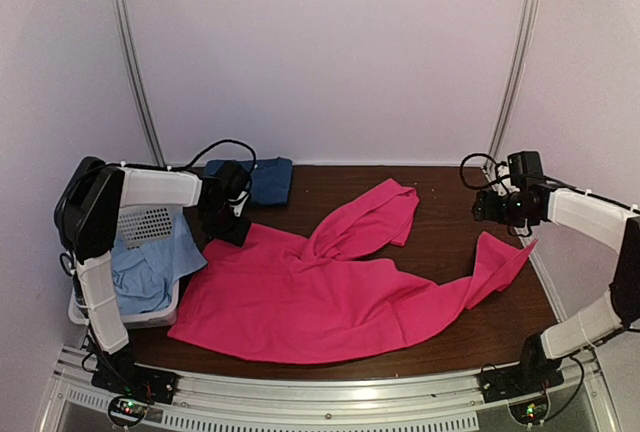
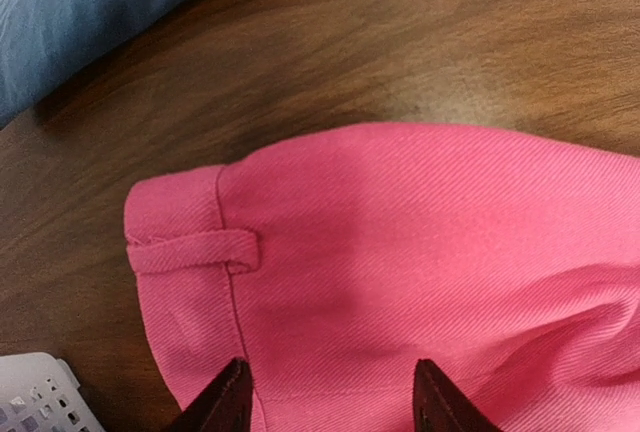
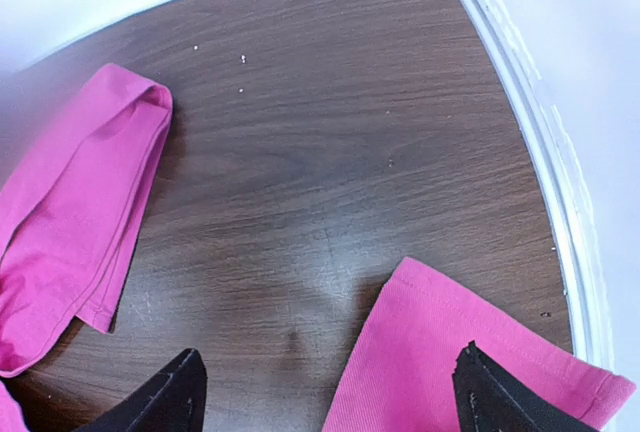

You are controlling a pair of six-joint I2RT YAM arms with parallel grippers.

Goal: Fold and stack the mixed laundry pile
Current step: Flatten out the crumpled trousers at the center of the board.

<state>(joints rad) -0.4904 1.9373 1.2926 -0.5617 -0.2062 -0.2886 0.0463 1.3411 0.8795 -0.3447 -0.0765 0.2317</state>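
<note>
- Dark wood for the biggest surface, the table (image 1: 450, 202), with only the dark blue T-shirt on it folded yet.
- Across its middle, the magenta-pink garment (image 1: 300, 302), spread loose and creased, with one long end doubled back toward the far side and another reaching right.
- At the left edge, the white basket (image 1: 150, 224), with the pale light-blue cloth (image 1: 150, 267) inside and partly over its rim.
- At the far edge, the dark blue T-shirt (image 1: 270, 180), lying apart from the pink.
- Left gripper (image 2: 330, 397): fingers apart, poised over the pink band edge near a small loop (image 2: 195, 249). No sign of a hold.
- Right gripper (image 3: 330, 392): fingers wide apart, straddling the hemmed pink end close to the table's right side. Nothing clamped.
- Risk of a one-layer pinch at either end, leaving the rest to sag and twist on the lift.
- Risk of a skewed fold from uneven pull between the two arms.
- Risk of a leftward drag snagging the overhanging blue cloth or nudging the basket.
</note>
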